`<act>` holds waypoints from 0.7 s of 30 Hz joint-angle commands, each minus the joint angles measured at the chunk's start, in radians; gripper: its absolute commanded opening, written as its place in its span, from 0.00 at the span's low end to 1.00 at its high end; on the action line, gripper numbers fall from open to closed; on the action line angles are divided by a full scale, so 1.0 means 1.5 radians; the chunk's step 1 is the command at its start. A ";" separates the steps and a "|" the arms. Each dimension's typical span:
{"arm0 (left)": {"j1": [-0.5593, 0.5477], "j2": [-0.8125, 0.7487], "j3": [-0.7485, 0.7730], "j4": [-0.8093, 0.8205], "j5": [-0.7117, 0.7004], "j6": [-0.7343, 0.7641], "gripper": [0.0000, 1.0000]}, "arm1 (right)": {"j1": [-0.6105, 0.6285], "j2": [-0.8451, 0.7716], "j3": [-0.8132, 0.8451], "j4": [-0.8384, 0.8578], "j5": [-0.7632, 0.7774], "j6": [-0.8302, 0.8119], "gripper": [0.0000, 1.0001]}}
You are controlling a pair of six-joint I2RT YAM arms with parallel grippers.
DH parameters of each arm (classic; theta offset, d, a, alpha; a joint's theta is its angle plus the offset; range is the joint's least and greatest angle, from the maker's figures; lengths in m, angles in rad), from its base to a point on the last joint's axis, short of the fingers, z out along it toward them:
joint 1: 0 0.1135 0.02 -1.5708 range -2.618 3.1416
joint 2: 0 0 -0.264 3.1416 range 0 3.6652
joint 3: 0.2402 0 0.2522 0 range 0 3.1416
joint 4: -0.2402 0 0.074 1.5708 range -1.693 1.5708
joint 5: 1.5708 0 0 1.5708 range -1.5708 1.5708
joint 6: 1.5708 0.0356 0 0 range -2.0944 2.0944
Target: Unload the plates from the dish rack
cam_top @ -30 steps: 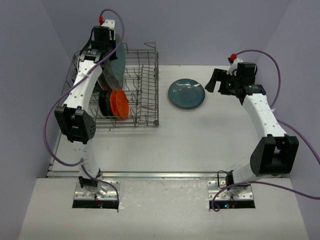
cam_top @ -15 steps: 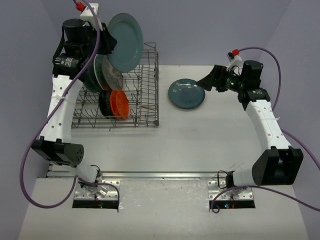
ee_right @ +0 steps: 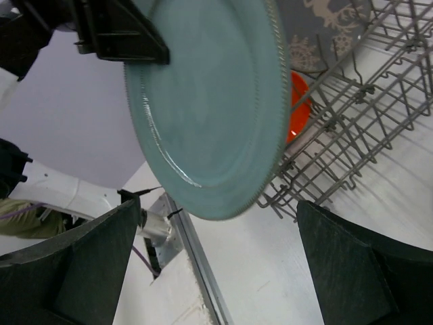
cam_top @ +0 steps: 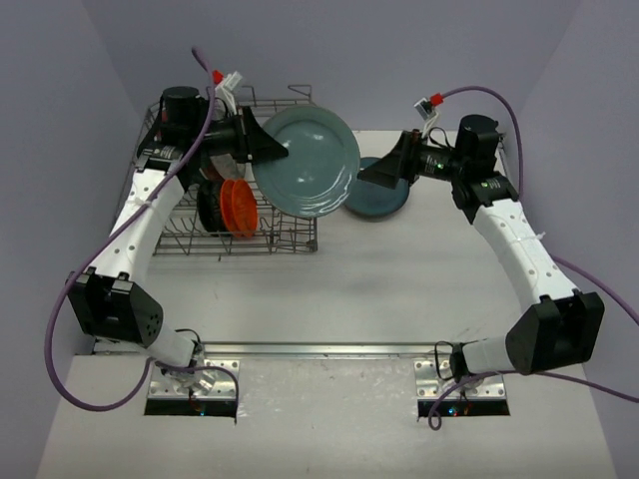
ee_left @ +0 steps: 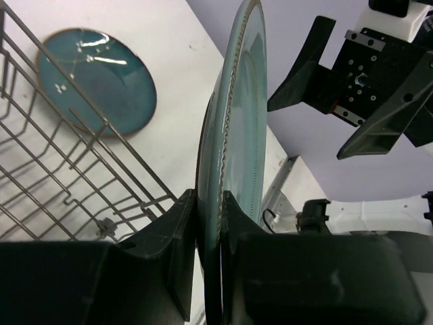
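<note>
My left gripper [cam_top: 268,150] is shut on the rim of a large grey-blue plate [cam_top: 310,160], holding it on edge in the air over the right end of the dish rack [cam_top: 296,238]. The left wrist view shows both fingers of the left gripper [ee_left: 210,198] pinching the plate [ee_left: 243,128]. My right gripper [cam_top: 384,170] stands open just right of the plate, facing it, with nothing between its fingers. The right wrist view has the plate [ee_right: 210,101] in front of the right gripper [ee_right: 218,211]. A black plate [cam_top: 210,205] and an orange plate [cam_top: 240,207] stand in the rack.
A dark teal plate [cam_top: 384,198] lies flat on the table right of the rack, partly under the held plate and my right gripper. A patterned plate [ee_right: 325,27] stands in the rack [ee_right: 365,122] behind the held one. Purple walls close in at back and sides.
My left arm has lifted the grey-blue plate out of the rack and swung it right and down, past the rack's right end. My right gripper has moved left toward it, still open.
</note>
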 commanded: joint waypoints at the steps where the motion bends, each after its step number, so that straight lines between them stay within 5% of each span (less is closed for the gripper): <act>1: -0.005 -0.031 -0.017 0.162 0.115 -0.074 0.00 | 0.037 0.012 0.035 0.022 0.001 -0.012 0.99; 6: -0.017 -0.033 -0.056 0.186 0.150 -0.095 0.00 | 0.076 0.058 0.056 0.007 0.032 -0.015 0.96; 9: -0.021 -0.038 -0.070 0.195 0.154 -0.101 0.00 | 0.078 0.090 0.066 0.017 0.024 0.021 0.83; 16: -0.026 -0.039 -0.073 0.190 0.142 -0.097 0.02 | 0.078 0.111 0.062 0.070 -0.001 0.098 0.02; 18: -0.025 -0.036 -0.069 0.173 0.127 -0.089 0.21 | 0.075 0.102 0.052 0.071 -0.001 0.102 0.00; 21: -0.023 -0.028 -0.050 0.123 0.083 -0.061 0.82 | 0.058 0.081 0.020 0.083 -0.012 0.125 0.00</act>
